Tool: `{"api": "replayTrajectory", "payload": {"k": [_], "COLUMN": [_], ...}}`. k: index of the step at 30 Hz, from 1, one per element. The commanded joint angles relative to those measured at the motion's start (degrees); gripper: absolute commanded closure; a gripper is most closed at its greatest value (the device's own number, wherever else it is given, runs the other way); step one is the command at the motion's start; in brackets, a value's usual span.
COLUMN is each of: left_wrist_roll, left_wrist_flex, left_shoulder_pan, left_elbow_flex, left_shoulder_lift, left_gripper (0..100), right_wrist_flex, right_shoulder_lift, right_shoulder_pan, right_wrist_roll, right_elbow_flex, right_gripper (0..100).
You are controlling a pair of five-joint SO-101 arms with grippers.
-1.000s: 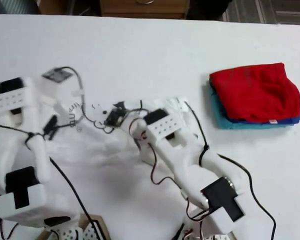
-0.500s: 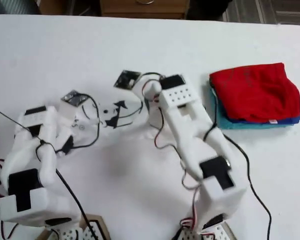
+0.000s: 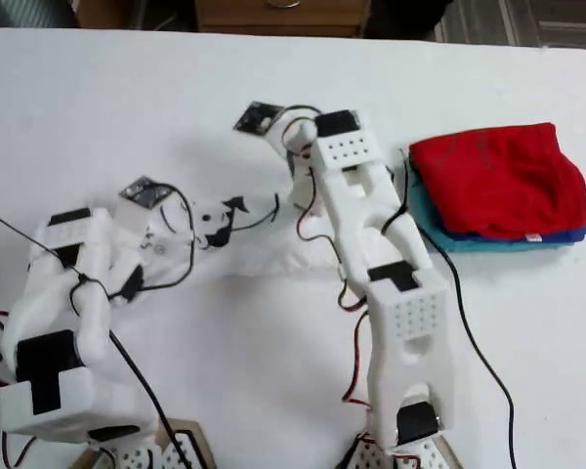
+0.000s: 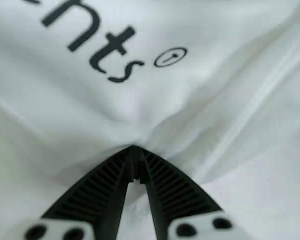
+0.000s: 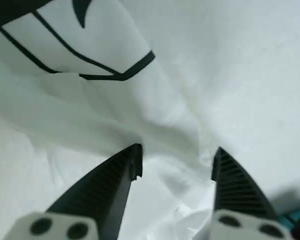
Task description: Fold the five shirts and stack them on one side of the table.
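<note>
- High view: the white shirt (image 3: 239, 249) lies rumpled on the table (image 3: 127, 78) between both arms, likely so each can take a side. The folded stack (image 3: 498, 181), red on top, sits just beside the right arm (image 3: 371, 225).
- Left wrist view: the left gripper (image 4: 133, 152) is pressed together, pinching a ridge of the white shirt at its tips. Printed cloth lies just ahead, and the grip seems to anchor that side.
- Right wrist view: the right gripper (image 5: 177, 152) is spread and holds nothing. Wrinkled shirt cloth lies between and under its jaws, ready, I'd say, for a grab.
</note>
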Motion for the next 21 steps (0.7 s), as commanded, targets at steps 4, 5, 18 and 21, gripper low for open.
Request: {"api": "replayTrajectory", "payload": {"k": [4, 5, 18, 21], "left_wrist_roll": [0.26, 0.26, 0.26, 0.26], "left_wrist_flex": [-1.49, -1.58, -1.67, -1.67], "left_shoulder_pan": [0.35, 0.35, 0.44, 0.44], "left_elbow_flex": [0.31, 0.31, 0.31, 0.22], "left_shoulder_lift": [-0.18, -0.18, -0.18, -0.18], "left_gripper": [97, 97, 97, 97], "right_wrist_flex": [13.85, 14.9, 14.9, 13.85], "right_shoulder_lift": [-0.04, -0.57, -19.91, -24.84], "right_shoulder_pan": [1.36, 1.36, -2.15, -4.26], "right_wrist_roll": [0.26, -0.26, -8.44, -8.53], "right_elbow_flex": [-14.07, -15.91, 6.42, 17.05], "right_gripper": [82.0, 87.3, 97.8, 97.8]}}
